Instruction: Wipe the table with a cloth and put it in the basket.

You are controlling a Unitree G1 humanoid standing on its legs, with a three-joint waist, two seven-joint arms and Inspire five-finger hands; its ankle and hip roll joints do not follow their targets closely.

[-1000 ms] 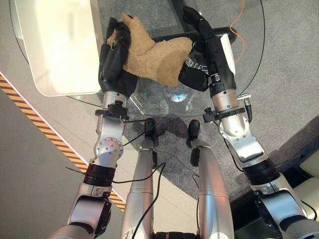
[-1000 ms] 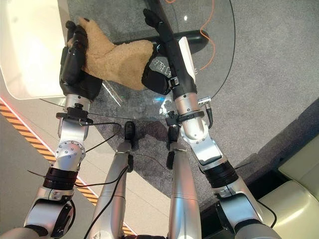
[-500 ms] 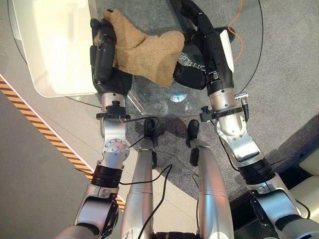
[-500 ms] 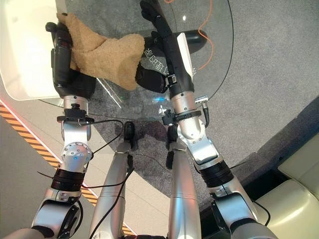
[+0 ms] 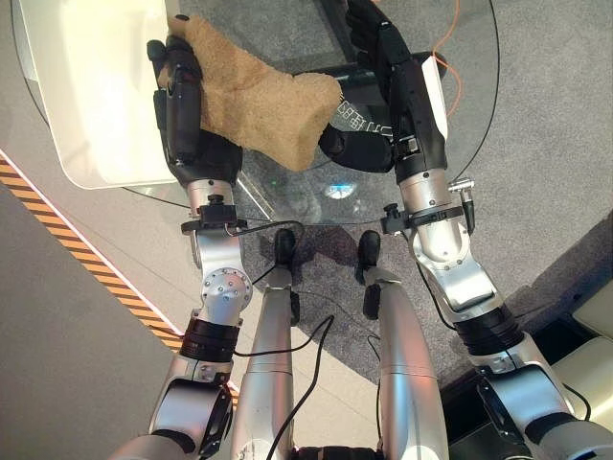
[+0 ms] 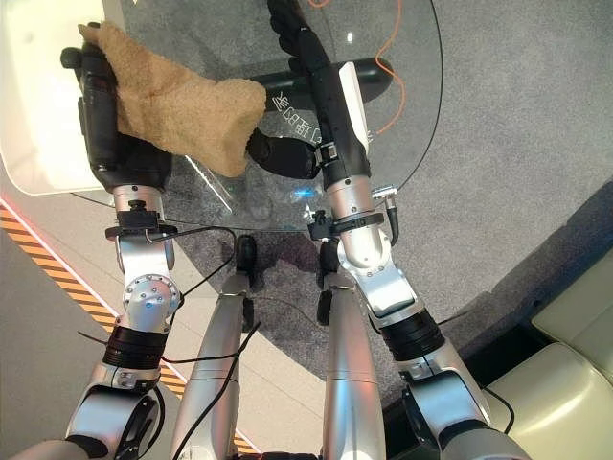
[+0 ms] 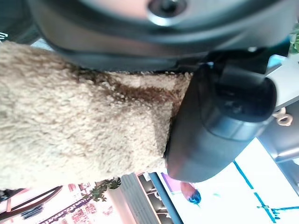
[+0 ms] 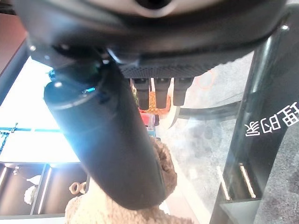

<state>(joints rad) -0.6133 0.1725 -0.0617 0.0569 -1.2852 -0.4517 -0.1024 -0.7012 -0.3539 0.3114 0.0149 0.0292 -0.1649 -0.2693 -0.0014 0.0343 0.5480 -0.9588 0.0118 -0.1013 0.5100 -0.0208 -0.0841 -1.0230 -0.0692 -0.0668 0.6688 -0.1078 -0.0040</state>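
Observation:
My left hand [image 5: 182, 110] is shut on a tan fluffy cloth [image 5: 259, 96] and holds it above the round glass table [image 5: 450, 144]. The cloth's far end reaches over the right edge of the white basket [image 5: 86, 105]. In the left wrist view the thumb [image 7: 219, 126] presses into the cloth [image 7: 79, 121]. To the right of the cloth, my right hand [image 5: 407, 86] hovers over the table, open with straight fingers [image 8: 156, 93] and a little apart from the cloth's hanging end [image 6: 235, 125].
An orange cable [image 5: 450, 48] lies on the grey carpet under the glass. The black table base [image 5: 335, 72] shows through the top. An orange-striped line [image 5: 86, 254] runs along the floor at the left.
My left hand has carried the cloth leftward and farther away, up to the basket's edge. The cloth's free end has drawn away from my right hand, which stays roughly where it was.

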